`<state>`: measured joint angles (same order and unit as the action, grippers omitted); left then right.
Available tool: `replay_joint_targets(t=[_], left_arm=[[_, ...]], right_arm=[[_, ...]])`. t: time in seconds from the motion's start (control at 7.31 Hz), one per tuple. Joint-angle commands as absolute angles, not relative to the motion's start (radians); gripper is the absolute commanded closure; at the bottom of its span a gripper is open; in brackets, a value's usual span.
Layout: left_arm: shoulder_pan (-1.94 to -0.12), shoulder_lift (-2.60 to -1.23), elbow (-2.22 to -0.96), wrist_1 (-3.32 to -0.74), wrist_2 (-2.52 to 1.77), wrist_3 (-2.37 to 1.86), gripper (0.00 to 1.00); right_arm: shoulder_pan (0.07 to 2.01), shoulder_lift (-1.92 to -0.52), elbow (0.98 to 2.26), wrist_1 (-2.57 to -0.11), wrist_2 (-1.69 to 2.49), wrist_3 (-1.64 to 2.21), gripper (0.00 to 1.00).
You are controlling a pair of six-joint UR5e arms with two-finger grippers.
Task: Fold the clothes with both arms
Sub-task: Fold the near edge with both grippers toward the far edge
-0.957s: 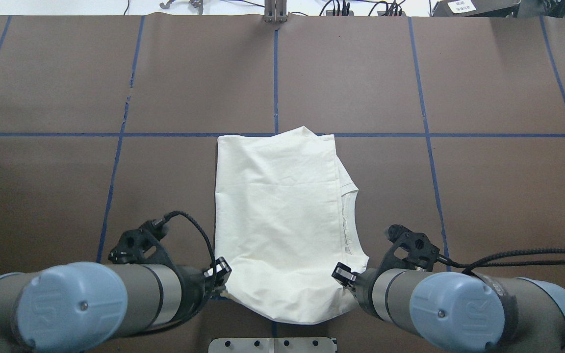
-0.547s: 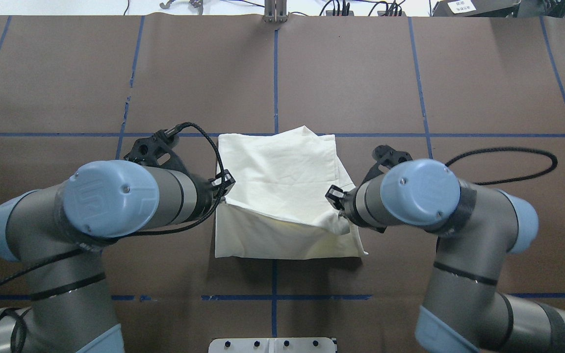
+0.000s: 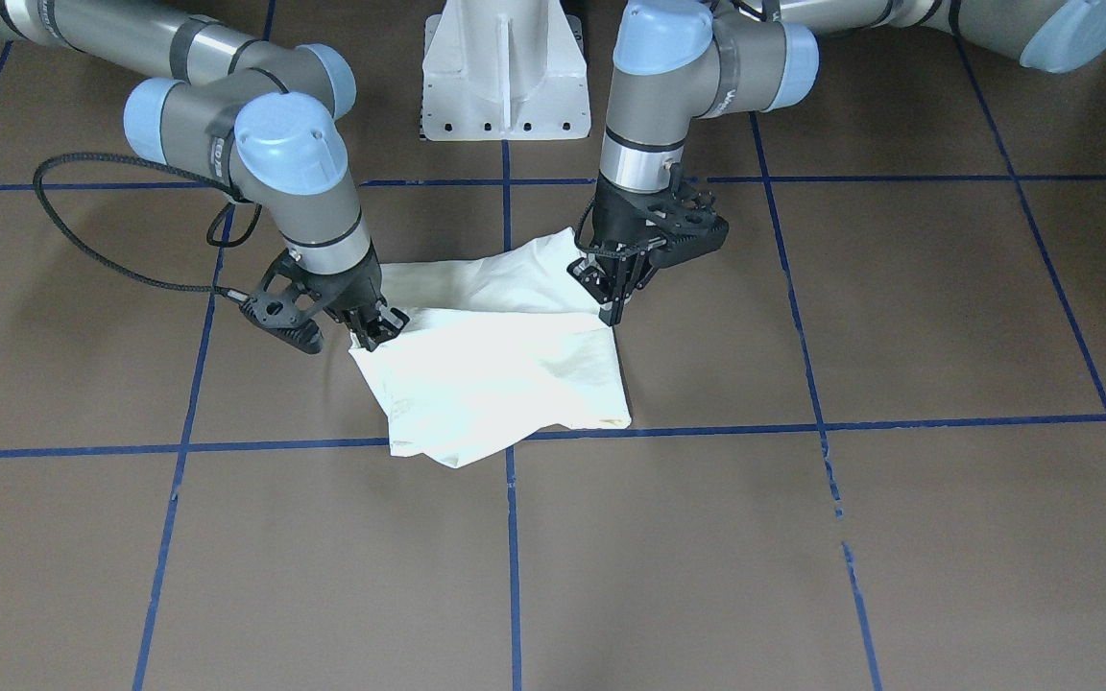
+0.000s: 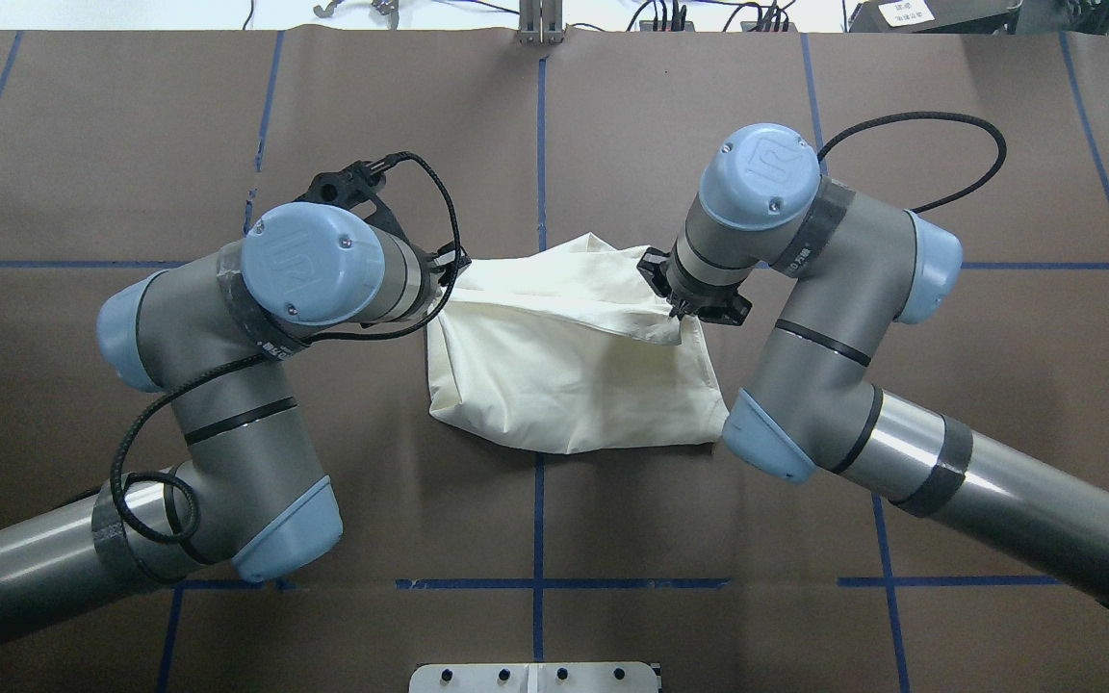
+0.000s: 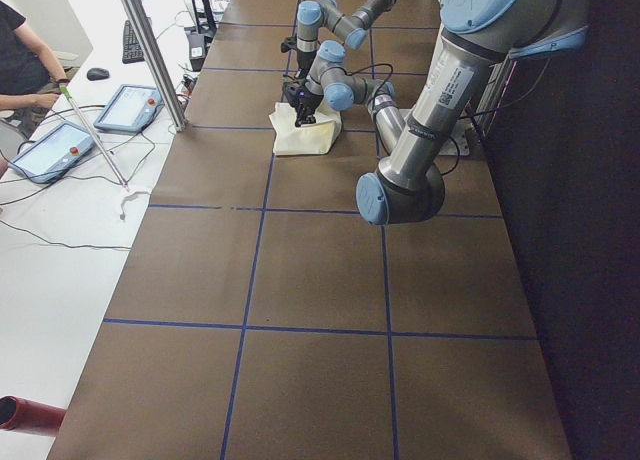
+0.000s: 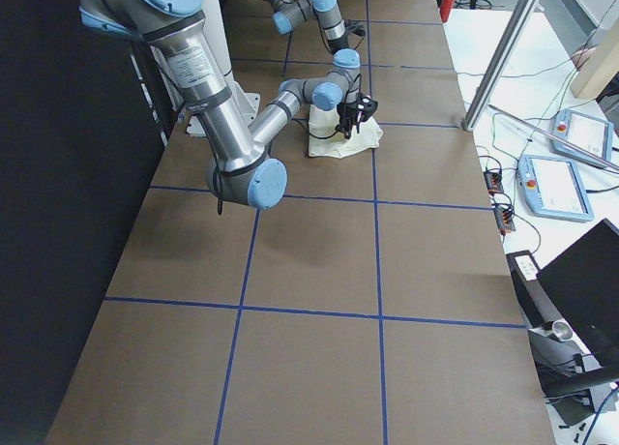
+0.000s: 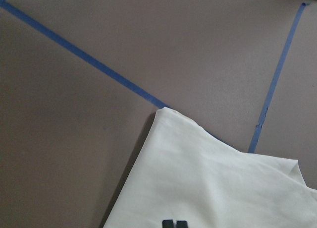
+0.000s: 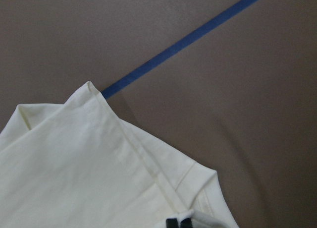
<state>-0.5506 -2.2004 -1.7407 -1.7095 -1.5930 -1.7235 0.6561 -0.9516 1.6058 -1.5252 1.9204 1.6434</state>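
left gripper (image 3: 611, 307) and right gripper (image 3: 373, 333) have hauled the near edge further up the overhead frame, both clamped tight on the shirt (image 4: 564, 385). shirt sits mid-frame, doubled over; fold looks nearly laid, release likely next.

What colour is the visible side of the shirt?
The shirt shows plain cream-white, no print; clearest in the overhead view.

I see my left grey-metal jointed arm (image 4: 227, 385) and its right twin (image 4: 810, 371): light-blue joint caps (image 4: 309, 260) embossed UR, black bands, black braided cables (image 4: 940, 115).
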Motion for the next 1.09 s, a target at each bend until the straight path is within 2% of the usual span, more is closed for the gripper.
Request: replay_joint_targets(t=[0.0,0.41,0.55,0.82,0.96], left_arm=[[-0.590,-2.230,-1.655,-1.741,-1.589,-1.662,1.00],[-0.597,-2.247,-1.511,-1.891,-1.540,-1.631,0.98],[-0.598,-2.247,-1.512,-1.922,-1.542,-1.632,0.89],[-0.609,-2.188,-1.537,-2.087,-1.572,-1.631,0.92],[-0.607,-2.143,-1.583,-2.095,-1.632,-1.631,1.00]], right_arm=[[0.690,-0.908,1.525,-1.525,1.939,1.583,1.00],[0.693,-0.822,1.376,-1.522,1.940,1.534,1.00],[0.693,-0.824,1.373,-1.500,1.939,1.525,1.00],[0.695,-0.825,1.371,-1.496,1.939,1.522,1.00],[0.695,-0.825,1.371,-1.496,1.939,1.519,1.00]])
